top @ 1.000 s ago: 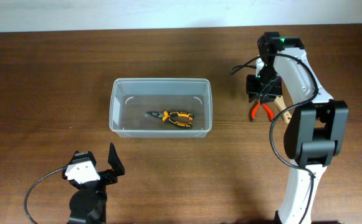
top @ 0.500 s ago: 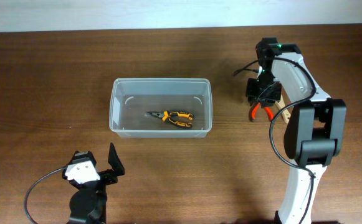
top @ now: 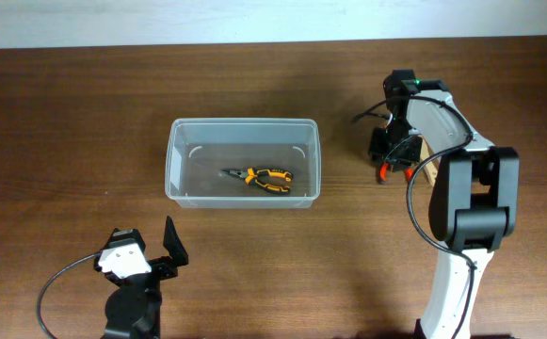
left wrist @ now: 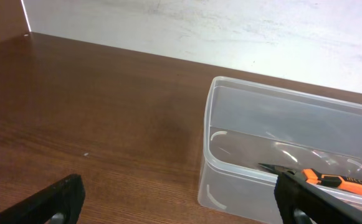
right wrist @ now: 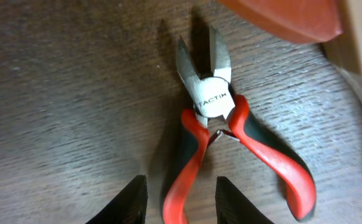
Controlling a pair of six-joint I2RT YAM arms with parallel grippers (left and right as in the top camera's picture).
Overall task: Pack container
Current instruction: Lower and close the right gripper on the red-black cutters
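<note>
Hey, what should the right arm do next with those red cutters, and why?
Probably lower the right hand a little and close on the red cutters. Its open fingers straddle one red handle, and the cutters lie flat on the table, outside the container.

Cutters [right wrist: 213, 102], "TACTIX" in dark letters on the pale pivot, between blades and red handles, last letter unsure, nothing else legible
</note>
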